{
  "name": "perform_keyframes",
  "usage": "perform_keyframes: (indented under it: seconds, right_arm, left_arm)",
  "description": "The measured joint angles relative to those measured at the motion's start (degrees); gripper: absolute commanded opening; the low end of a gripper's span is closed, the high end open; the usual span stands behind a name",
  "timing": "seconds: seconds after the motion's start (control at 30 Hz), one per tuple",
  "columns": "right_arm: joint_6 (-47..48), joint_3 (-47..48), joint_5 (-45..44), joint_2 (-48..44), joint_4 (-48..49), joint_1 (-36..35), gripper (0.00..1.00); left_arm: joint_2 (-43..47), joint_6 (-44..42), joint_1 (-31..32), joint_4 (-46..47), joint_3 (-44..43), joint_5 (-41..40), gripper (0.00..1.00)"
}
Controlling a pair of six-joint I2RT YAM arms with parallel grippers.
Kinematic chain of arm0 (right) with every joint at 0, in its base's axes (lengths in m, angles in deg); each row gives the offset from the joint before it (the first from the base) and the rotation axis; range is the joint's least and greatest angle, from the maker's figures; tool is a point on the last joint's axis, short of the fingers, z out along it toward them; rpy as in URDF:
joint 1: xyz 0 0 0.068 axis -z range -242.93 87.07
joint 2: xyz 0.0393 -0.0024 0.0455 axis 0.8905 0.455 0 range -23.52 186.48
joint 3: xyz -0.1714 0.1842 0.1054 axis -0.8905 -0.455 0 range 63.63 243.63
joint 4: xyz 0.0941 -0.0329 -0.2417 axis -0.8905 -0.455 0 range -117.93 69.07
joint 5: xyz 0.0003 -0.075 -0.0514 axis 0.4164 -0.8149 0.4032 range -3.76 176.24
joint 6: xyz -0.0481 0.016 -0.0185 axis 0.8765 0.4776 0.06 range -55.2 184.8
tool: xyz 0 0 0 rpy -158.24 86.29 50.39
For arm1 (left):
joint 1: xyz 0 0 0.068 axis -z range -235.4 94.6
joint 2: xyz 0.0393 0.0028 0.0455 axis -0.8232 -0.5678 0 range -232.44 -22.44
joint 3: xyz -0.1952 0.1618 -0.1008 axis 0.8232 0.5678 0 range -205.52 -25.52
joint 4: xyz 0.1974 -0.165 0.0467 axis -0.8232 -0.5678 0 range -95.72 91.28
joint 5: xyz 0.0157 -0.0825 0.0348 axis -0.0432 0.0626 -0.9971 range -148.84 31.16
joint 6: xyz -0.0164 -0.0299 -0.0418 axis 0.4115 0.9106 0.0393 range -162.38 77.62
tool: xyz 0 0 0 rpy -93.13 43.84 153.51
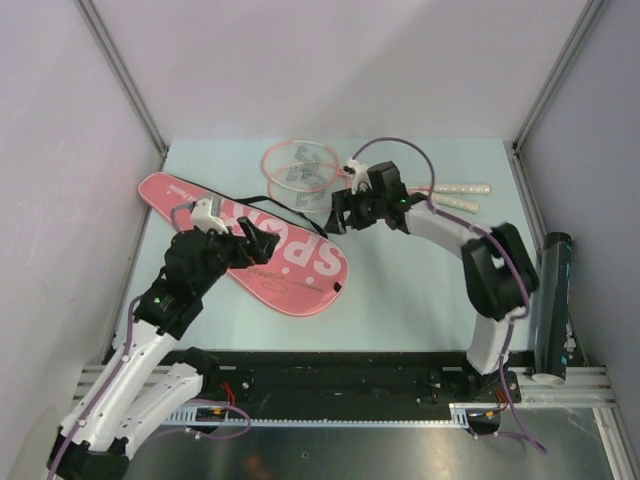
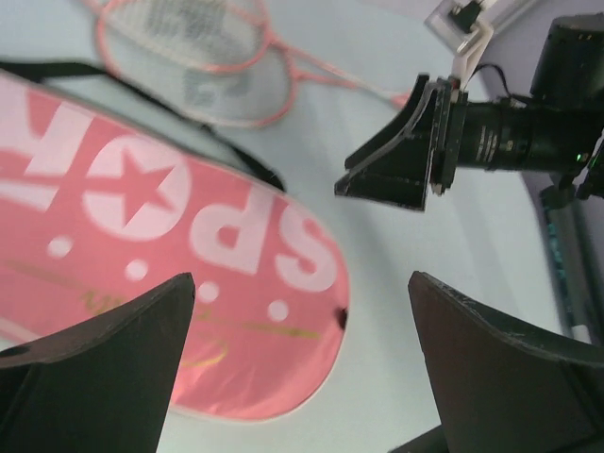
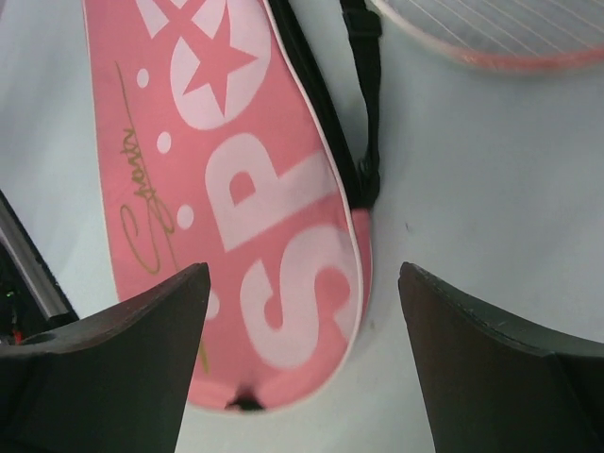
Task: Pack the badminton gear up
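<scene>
Pink racket-shaped fabric bag with white lettering [image 1: 290,262] lies flat on the pale blue tabletop [image 1: 420,290], wide end toward the middle. Only the overhead view shows the two thin pink-framed rackets with white handles [image 1: 300,168] whole behind it, and the dark cylindrical tube [image 1: 553,300] at the right edge. The wrist views show gold script on the bag more plainly. The left hand [image 1: 255,240] hovers over the bag's middle, the right hand [image 1: 340,212] by its wide end. Both are released, nothing between their fingers.

pale table [image 1: 420,300], plain walls [image 1: 350,60], perhaps aluminium rail [image 1: 350,425] along near edge
</scene>
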Motion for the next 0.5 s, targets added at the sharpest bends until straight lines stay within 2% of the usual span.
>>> perform_keyframes:
  seconds: [0.23, 0.37, 0.5]
  right_arm:
    - [5.66, 13.7, 5.99, 16.61, -0.22, -3.5, 0.84]
    - [8.55, 16.61, 5.53, 20.5, -1.11, -6.27, 0.84]
    - [10.75, 18.05, 4.85, 22.58, -2.34, -7.63, 0.86]
  left_arm:
    - [1.01, 4.63, -8.48, -8.59, -0.09, 4.44, 1.0]
    - [-6.47, 7.87, -13.49, -9.68, -3.3, 11.41, 1.0]
    - [-13.7, 9.09, -15.1, -9.81, -4.31, 14.8, 1.0]
